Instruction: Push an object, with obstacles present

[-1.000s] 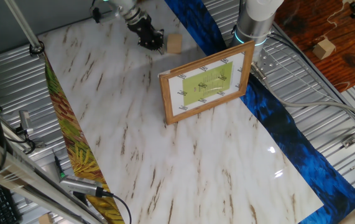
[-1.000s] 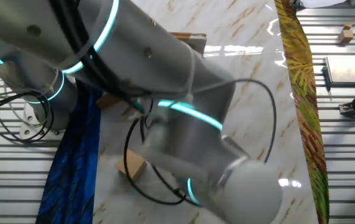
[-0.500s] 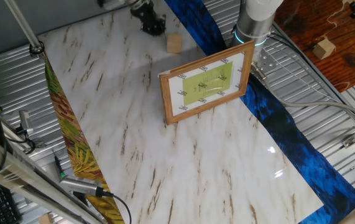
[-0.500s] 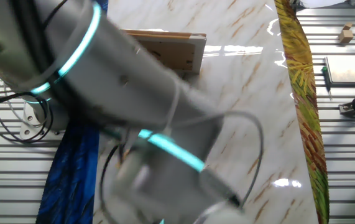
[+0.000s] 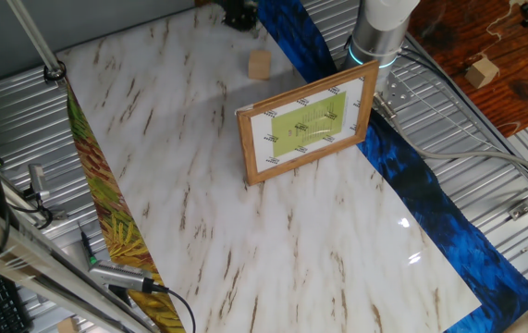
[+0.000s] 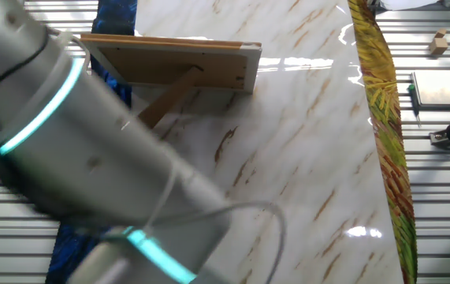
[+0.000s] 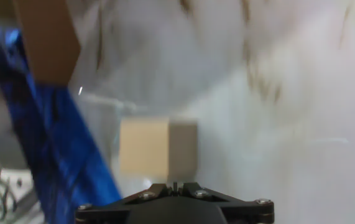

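Observation:
A small wooden cube (image 5: pixel 260 64) rests on the marble table (image 5: pixel 199 194) near its far edge, behind the picture frame. My gripper (image 5: pixel 239 11) hovers beyond the cube at the top border of this view, clear of it. In the hand view the cube (image 7: pixel 157 146) sits just ahead of my gripper (image 7: pixel 175 184), whose fingertips meet, shut on nothing. In the other fixed view the arm (image 6: pixel 91 173) fills the lower left and hides the cube.
A standing wooden picture frame (image 5: pixel 307 125) with a green print is the obstacle; its back and prop (image 6: pixel 169 59) face the other camera. A blue cloth strip (image 5: pixel 411 176) and a leaf-patterned strip (image 5: pixel 106 213) border the table. The robot base (image 5: pixel 379 32) stands at the far right.
My gripper has drawn back from beside the cube's left face toward the table's far edge. The cube and the frame have stayed where they were.

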Motion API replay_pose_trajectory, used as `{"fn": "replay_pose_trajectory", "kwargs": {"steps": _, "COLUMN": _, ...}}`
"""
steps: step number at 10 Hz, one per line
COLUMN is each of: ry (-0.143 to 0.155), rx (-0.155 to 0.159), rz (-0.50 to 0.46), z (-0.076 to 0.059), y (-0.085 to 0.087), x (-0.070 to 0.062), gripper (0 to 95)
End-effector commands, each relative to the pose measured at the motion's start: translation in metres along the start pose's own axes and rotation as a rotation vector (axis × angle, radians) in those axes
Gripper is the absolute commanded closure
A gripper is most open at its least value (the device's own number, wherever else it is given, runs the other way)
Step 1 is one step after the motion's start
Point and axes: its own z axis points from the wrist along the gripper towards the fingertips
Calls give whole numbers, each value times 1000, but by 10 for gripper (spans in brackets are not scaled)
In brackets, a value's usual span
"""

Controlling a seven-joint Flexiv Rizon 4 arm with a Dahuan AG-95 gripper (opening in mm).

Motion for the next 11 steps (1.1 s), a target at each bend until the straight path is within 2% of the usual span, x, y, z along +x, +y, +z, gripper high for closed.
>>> {"fn": "replay_pose_trajectory", "kwargs": {"steps": 1, "ry": -10, "rx": -9, "rz": 10, "z": 0, "y": -9, "x": -11, "gripper": 950}}
{"fn": "replay_pose_trajectory", "kwargs": {"steps": 2, "ry": -13, "rx": -11, "rz": 14, "z": -2, "y": -15, "x": -27, "gripper": 950}}
{"fn": "replay_pose_trajectory", "kwargs": {"steps": 3, "ry": -17, "rx": -13, "rz": 27, "z": -4, "y": -23, "x": -49, "gripper": 950}}
{"fn": "replay_pose_trajectory", "kwargs": {"steps": 4, "ry": -19, "rx": -14, "rz": 30, "z": -4, "y": -25, "x": -58, "gripper": 950}}
{"fn": "replay_pose_trajectory", "kwargs": {"steps": 5, "ry": -22, "rx": -14, "rz": 39, "z": -5, "y": -33, "x": -95, "gripper": 950}}
{"fn": "replay_pose_trajectory", "kwargs": {"steps": 7, "ry": -27, "rx": -14, "rz": 47, "z": -3, "y": -39, "x": -136, "gripper": 950}}
{"fn": "replay_pose_trajectory", "kwargs": {"steps": 9, "ry": -27, "rx": -14, "rz": 48, "z": 0, "y": -40, "x": -156, "gripper": 950}}
{"fn": "replay_pose_trajectory", "kwargs": {"steps": 11, "ry": -27, "rx": -14, "rz": 48, "z": 0, "y": -40, "x": -162, "gripper": 950}}
